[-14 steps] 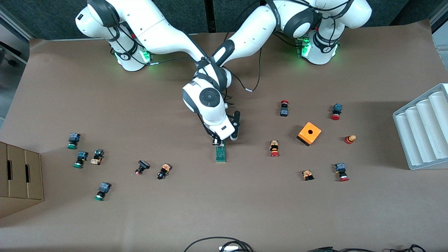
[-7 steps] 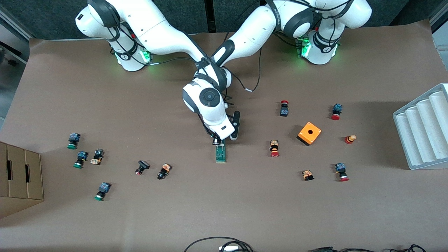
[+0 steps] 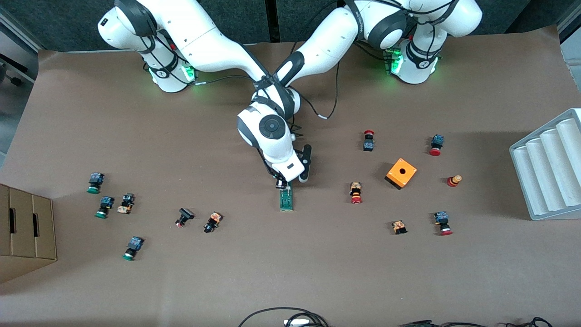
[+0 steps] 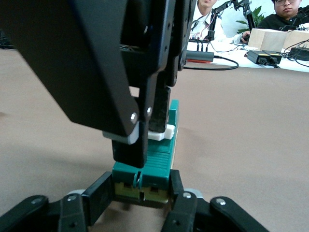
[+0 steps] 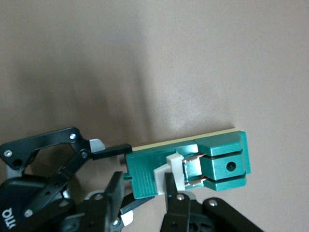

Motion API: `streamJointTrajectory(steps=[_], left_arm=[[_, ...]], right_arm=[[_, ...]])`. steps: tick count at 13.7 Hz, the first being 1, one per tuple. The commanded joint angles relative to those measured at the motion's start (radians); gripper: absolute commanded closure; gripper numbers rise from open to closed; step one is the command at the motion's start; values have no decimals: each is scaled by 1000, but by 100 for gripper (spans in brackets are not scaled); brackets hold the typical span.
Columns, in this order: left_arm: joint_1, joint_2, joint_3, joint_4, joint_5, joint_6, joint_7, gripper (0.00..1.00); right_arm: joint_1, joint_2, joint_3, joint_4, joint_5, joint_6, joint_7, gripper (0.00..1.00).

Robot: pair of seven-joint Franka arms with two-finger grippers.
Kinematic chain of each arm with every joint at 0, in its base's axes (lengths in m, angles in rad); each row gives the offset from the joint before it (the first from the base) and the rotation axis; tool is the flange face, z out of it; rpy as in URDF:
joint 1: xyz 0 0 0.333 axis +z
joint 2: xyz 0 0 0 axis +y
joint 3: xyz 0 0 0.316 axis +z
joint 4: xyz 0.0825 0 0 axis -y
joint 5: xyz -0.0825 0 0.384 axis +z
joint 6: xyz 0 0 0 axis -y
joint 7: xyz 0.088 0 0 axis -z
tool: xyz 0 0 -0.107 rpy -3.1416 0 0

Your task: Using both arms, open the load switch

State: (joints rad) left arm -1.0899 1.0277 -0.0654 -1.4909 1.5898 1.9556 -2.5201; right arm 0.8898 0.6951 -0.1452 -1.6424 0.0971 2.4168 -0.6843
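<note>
An orange cube [image 3: 401, 173] lies among scattered push buttons [image 3: 356, 192], with a cardboard box [image 3: 26, 231] and grey tray [image 3: 547, 168].

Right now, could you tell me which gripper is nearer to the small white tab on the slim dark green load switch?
Right. The right gripper pinches the white tab itself; the left gripper clamps one end of the load switch.

The brown counter [image 3: 290, 272] carries the green load switch [image 3: 286, 200] at its centre. Toward 3 o'clock lie an orange cube [image 3: 401, 173], red-capped push buttons [image 3: 356, 192] around it, and a grey ribbed tray [image 3: 549, 165] at the edge. Toward 9 o'clock lie green-capped push buttons [image 3: 103, 206], a few small dark parts [image 3: 184, 217] and a cardboard box [image 3: 25, 231]. At 6 o'clock, black cables [image 3: 281, 315] rest on the edge.
</note>
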Motion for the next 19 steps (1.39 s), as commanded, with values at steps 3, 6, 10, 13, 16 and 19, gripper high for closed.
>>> streamJointTrajectory(steps=[3, 6, 10, 13, 16, 19], left_arm=[[-4, 15, 10, 21, 13, 11, 0, 60], [-4, 15, 9, 21, 13, 11, 0, 60], [-4, 15, 9, 21, 13, 11, 0, 60], [-4, 15, 9, 21, 13, 11, 0, 60], [-4, 15, 9, 21, 13, 11, 0, 60], [-4, 15, 9, 21, 13, 11, 0, 60]], right_arm=[[8, -34, -5, -10, -8, 13, 23, 0], [9, -55, -7, -8, -10, -5, 23, 0], [6, -103, -10, -7, -8, -88, 25, 0], [-2, -146, -8, -5, 0, -148, 25, 0], [-9, -187, -7, -1, 1, -191, 25, 0], [-29, -236, -5, 4, 1, -246, 124, 0]])
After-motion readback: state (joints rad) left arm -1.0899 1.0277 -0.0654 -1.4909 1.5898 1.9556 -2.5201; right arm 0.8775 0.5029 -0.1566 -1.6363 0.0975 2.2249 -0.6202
